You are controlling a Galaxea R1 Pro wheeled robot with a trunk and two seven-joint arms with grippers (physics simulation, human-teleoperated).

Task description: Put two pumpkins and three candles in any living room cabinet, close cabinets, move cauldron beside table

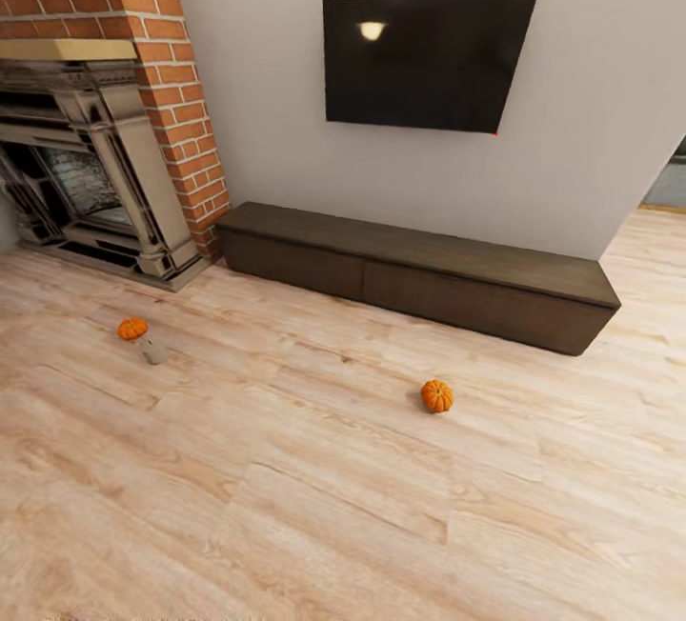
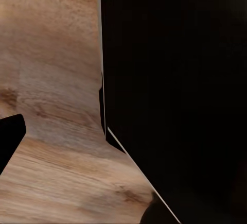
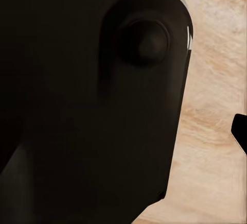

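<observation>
The cabinet (image 1: 419, 273) is stretching lengthwise along the wall, drawers shut (fingers' state: cannot tell), pumpkins (image 1: 437, 396) sitting on the floor (image 1: 314, 507)

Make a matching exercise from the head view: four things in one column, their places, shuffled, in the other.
Things:
1. television
2. cabinet
3. candle
4. fireplace

Places:
A. lying on the floor beside a pumpkin
B. set in the brick chimney
C. mounted on the wall
D. standing on the floor against the wall, under the television

Pairs: 1-C, 2-D, 3-A, 4-B
</observation>
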